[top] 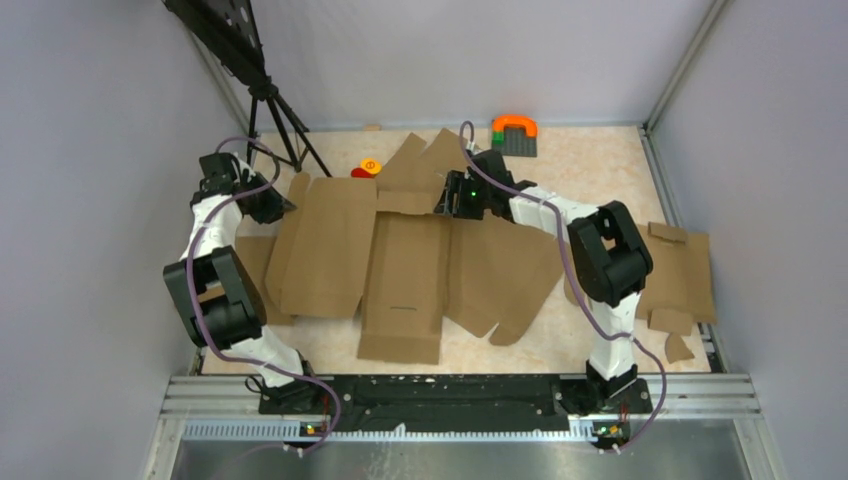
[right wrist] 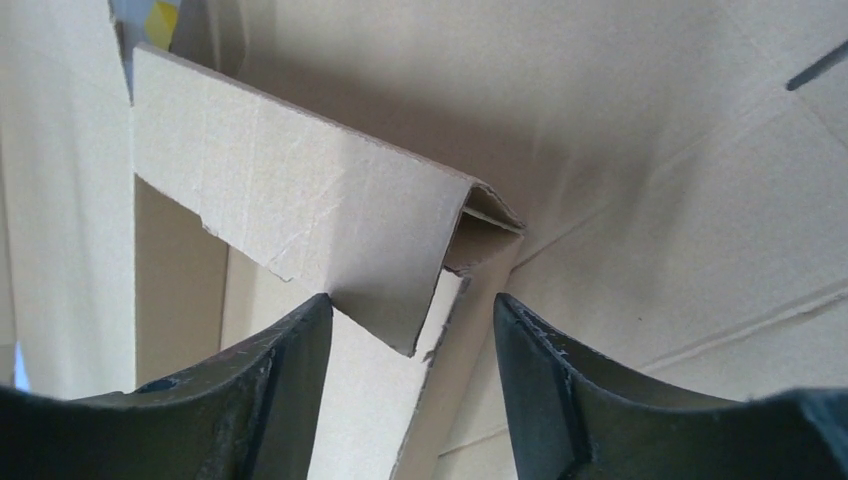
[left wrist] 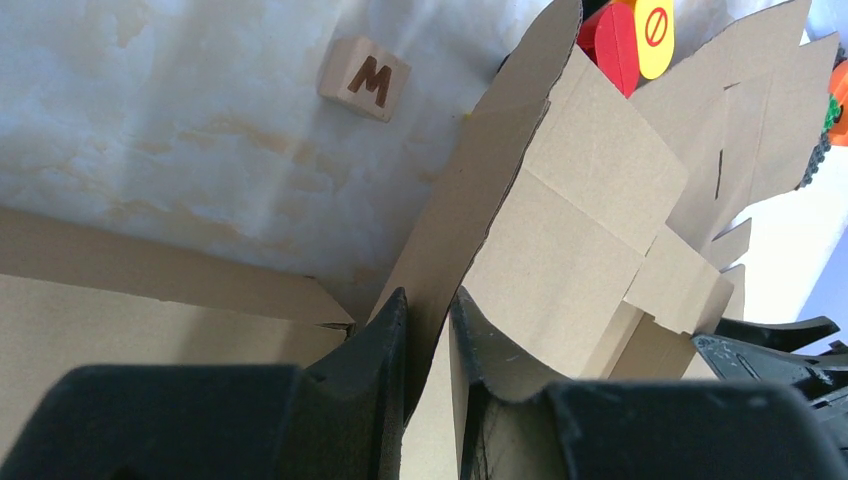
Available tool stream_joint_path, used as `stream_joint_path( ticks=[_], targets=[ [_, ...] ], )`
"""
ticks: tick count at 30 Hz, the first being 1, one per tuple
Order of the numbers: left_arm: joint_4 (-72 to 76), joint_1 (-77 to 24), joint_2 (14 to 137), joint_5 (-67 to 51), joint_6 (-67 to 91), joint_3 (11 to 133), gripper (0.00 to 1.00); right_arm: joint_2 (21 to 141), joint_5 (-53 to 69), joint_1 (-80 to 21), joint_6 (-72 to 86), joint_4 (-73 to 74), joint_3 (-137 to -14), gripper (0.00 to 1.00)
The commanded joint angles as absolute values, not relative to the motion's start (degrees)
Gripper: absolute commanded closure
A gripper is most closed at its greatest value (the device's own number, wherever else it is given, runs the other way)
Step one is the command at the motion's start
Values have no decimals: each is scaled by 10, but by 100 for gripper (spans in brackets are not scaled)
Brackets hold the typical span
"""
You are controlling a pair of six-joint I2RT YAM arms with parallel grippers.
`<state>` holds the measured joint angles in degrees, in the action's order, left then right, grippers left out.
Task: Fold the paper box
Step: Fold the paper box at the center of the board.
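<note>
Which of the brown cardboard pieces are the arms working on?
The big creased sheet across the middle: the left gripper is poised around its raised flap. The smaller pieces at the right edge lie untouched.

Lit softly and evenly from above in the top view, with only faint, short shadows under the raised flaps of the paper box [top: 405, 270]. Slightly washed out on the pale table [top: 590, 160], and somewhat soft in fine detail overall. Brighter and whitish in the left wrist view, blown out at the far right edge, with the left gripper [left wrist: 428, 296] dark and out of focus up close. Dimmer and warmer in the right wrist view, shaded beneath the folded flap, blurred at the near right gripper [right wrist: 412, 300].
</note>
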<state>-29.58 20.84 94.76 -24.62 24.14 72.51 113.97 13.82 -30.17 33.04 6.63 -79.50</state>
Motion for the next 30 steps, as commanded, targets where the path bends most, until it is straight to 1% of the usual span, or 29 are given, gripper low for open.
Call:
stream_joint_path(
  ticks=[1,3,10,12,14,18,20,25,30],
  targets=[
    [-279,206,936,-257,249,725,79,1139,192,-288,331,18,-786,39],
    [-280,206,936,-257,247,726,79,1142,213,-277,346,4,-784,36],
    [-283,206,941,-260,245,731,78,1159,225,-272,356,5,-808,35],
    [-284,206,941,-260,244,731,78,1157,232,-270,363,-14,-800,33],
    [-285,205,941,-259,244,731,78,1151,233,-270,370,-33,-786,31],
    [-285,205,941,-260,243,732,79,1147,226,-270,377,-37,-786,31],
    [-286,205,941,-259,242,732,79,1147,215,-268,387,-33,-789,29],
    [-286,205,942,-259,242,733,79,1153,190,-256,474,-33,-791,25],
    [-287,203,944,-262,241,733,79,1151,126,-252,621,-35,-767,22]
  ],
)
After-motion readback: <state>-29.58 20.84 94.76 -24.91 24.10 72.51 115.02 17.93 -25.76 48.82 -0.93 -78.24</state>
